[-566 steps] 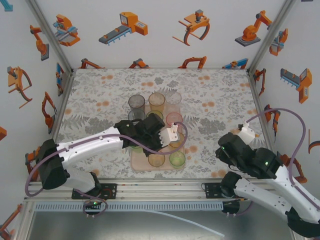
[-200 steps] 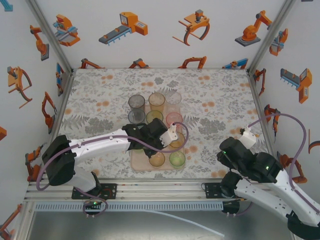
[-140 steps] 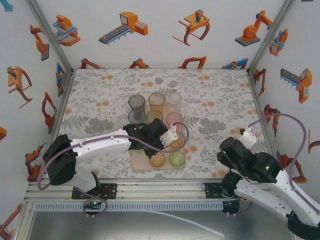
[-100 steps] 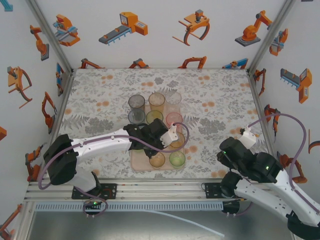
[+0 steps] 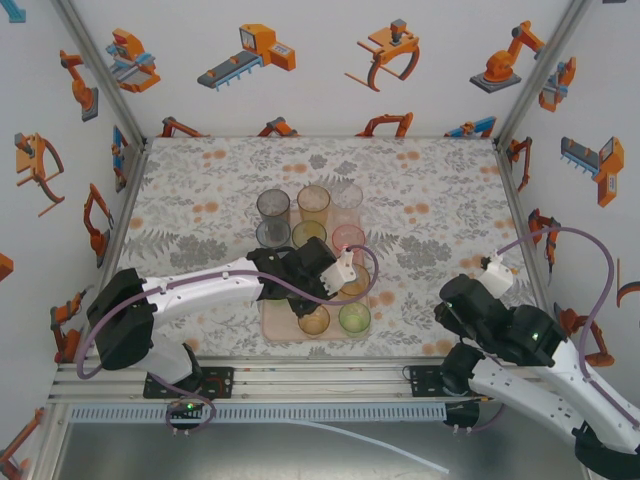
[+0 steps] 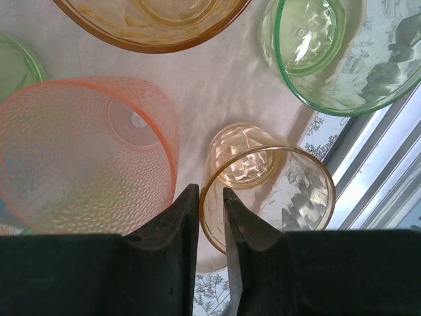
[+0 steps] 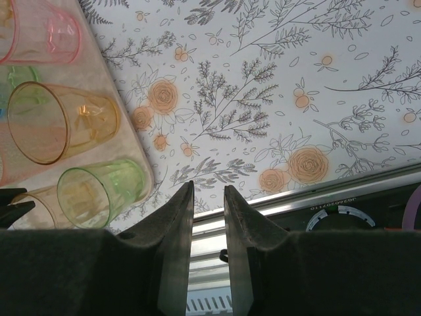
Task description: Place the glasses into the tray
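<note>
The pale-pink tray (image 5: 268, 326) lies mid-table with several glasses standing in it: grey (image 5: 272, 205), amber (image 5: 313, 200), clear (image 5: 346, 195), pink (image 5: 348, 238) and green (image 5: 354, 318). My left gripper (image 6: 211, 197) hangs over the tray's near end. Its jaws stand a narrow gap apart astride the rim of a small amber glass (image 6: 289, 197) that stands on the tray, with light showing beside the rim. A dotted orange-pink glass (image 6: 79, 151) is just left of it. My right gripper (image 7: 209, 191) hovers off the tray's near right corner, narrowly open on nothing.
The green glass (image 7: 99, 191) and an amber glass (image 7: 59, 122) stand by the tray's corner (image 7: 135, 155) in the right wrist view. The metal rail (image 5: 330, 380) runs along the table's near edge. Flowered cloth (image 5: 440, 200) lies bare right of the tray.
The left arm came down toward the tray's near end, then held still. Its jaws have just parted a little around the amber glass's rim. The right arm barely moved.
</note>
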